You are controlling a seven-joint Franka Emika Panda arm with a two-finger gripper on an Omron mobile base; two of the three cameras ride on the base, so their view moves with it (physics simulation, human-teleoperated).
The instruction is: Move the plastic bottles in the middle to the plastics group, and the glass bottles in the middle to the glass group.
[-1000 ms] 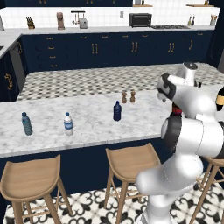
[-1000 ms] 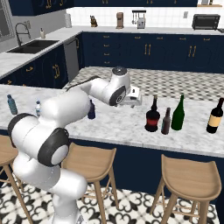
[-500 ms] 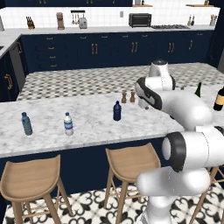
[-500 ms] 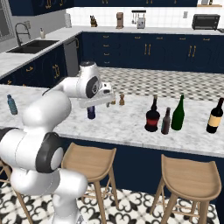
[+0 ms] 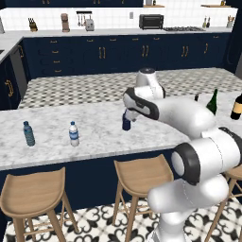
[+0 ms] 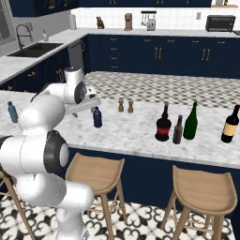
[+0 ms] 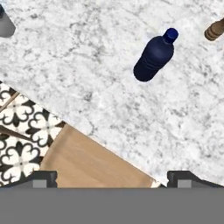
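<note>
Lining up on the navy bottle (image 7: 154, 58), upper right of hand view; my pincer (image 7: 112, 176) spread, empty; next, descend.

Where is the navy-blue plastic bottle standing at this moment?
The navy bottle stands upright on the marble counter, just left of the two small brown shakers in the right base view, off to the side of the gripper.

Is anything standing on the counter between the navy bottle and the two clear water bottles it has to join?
Nothing visible: bare marble lies between the navy bottle and the white-labelled water bottle and teal water bottle.
</note>
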